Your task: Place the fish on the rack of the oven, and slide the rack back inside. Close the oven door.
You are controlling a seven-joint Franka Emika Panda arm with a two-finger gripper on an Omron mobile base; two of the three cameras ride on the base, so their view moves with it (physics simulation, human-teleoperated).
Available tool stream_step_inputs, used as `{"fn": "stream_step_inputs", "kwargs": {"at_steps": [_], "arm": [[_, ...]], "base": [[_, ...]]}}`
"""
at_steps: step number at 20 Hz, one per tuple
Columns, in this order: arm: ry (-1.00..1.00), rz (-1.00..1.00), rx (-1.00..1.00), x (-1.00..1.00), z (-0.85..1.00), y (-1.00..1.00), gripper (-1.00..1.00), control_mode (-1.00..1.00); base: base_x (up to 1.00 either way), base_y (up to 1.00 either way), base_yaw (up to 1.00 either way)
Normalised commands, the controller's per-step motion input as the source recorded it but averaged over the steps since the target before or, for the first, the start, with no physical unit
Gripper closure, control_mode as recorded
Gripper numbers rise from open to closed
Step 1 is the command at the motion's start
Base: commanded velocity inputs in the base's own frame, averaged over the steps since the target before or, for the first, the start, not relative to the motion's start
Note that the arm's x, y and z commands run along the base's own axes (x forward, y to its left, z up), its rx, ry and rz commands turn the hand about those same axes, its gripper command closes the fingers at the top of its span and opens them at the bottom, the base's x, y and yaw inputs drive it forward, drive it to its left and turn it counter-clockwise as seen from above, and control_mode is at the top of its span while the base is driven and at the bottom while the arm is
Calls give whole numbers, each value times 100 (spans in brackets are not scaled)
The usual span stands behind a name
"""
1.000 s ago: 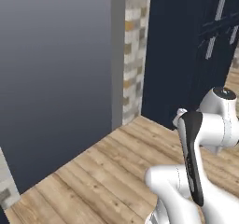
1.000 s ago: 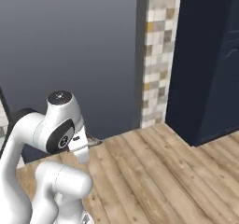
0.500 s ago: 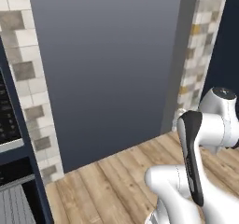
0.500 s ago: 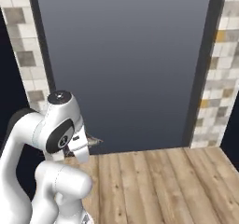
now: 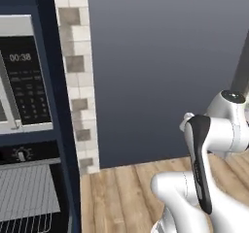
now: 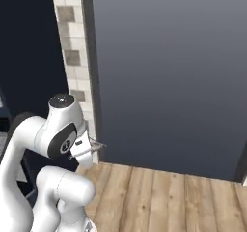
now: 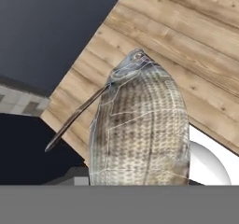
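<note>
Left base view: the oven [image 5: 29, 198] stood at the lower left with its rack [image 5: 24, 198] drawn out; above it sat a microwave [image 5: 24, 76], beside a tiled wall strip [image 5: 75, 76] and a tall grey panel [image 5: 165, 67]. The arm [image 5: 209, 178] was folded low over the wooden floor [image 5: 121, 193].

Right base view: the fish [image 6: 94, 144] jutted from beneath the folded arm, near the grey panel.

Hand view: the claw was closed on the fish, which hung over the floor.

Step in hand, by judgement: carrying the fish to the oven. The next move calls for turning further left toward the oven, with the arm still folded.
</note>
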Motion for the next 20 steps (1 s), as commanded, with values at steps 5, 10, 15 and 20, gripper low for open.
{"fn": "stream_step_inputs", "kwargs": {"at_steps": [5, 10, 15, 20], "arm": [[0, 0, 0, 0, 0, 0, 100, 100], [0, 0, 0, 0, 0, 0, 100, 100], [0, 0, 0, 0, 0, 0, 100, 100], [0, 0, 0, 0, 0, 0, 100, 100]], "base": [[13, -25, 57], [13, -16, 57], [12, -12, 56], [17, -10, 54]]}}
